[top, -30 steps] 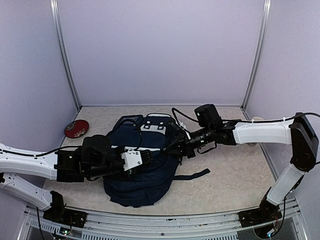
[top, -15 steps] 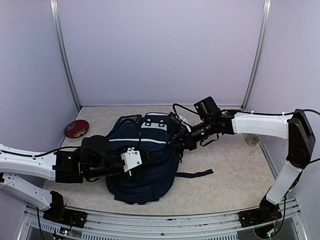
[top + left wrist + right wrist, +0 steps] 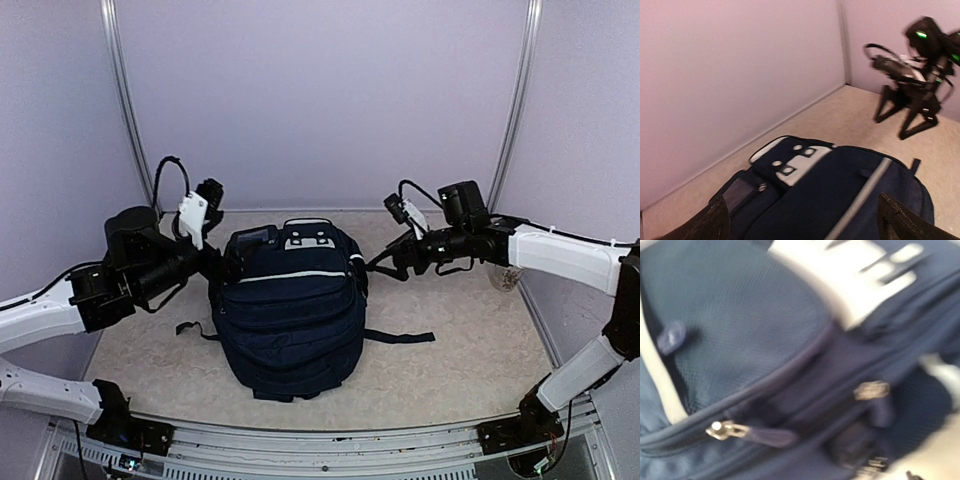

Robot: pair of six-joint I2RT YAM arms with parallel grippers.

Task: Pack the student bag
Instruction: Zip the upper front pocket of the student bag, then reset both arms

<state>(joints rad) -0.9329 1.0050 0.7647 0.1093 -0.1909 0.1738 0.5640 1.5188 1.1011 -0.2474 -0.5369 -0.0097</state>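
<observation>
You will note both arms have drawn back since a second ago, left claw point(image 3: 805, 227) and right claw point(image 3: 392, 240) released, so the student bag point(image 3: 290, 310) rests flat mid-way across the worktop point(image 3: 470, 370), zips apparently closed.

Soft, even light fills the overhead view, seemingly from above. The lavender walls point(image 3: 320, 100) show no glare, and the student bag point(image 3: 290, 320) casts only a faint shadow on the table point(image 3: 470, 360). The corner posts point(image 3: 128, 110) lean and bow slightly toward the edges of that view. The left wrist view is dimmer and soft, with the right gripper point(image 3: 900, 119) smeared by motion and its green lights streaked. The right wrist view is heavily blurred: the bag's white patch point(image 3: 840, 285) is washed out and a zip pull point(image 3: 725, 429) glints.
</observation>
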